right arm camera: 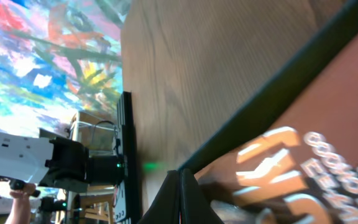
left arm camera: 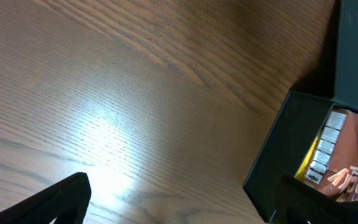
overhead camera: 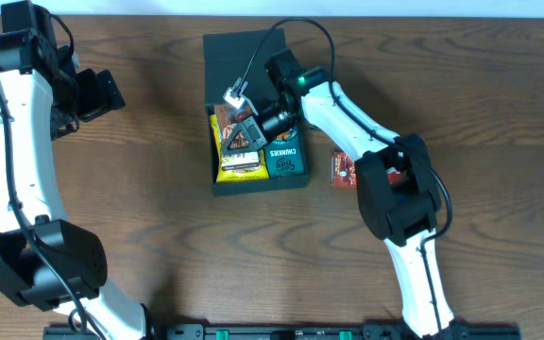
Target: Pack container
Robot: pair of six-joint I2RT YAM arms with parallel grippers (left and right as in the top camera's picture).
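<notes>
The container is a dark box with its flap lid open at the back; its wall and rim also show in the wrist views. Inside lie a yellow packet, a brown packet and a teal carton. My right gripper reaches down into the box over the brown packet, its fingers pressed shut with nothing visible between them. My left gripper hangs open at the far left, well away from the box, with nothing between its fingers.
A small red packet lies on the wooden table just right of the box, beside my right arm's elbow. Bare table stretches between my left gripper and the box.
</notes>
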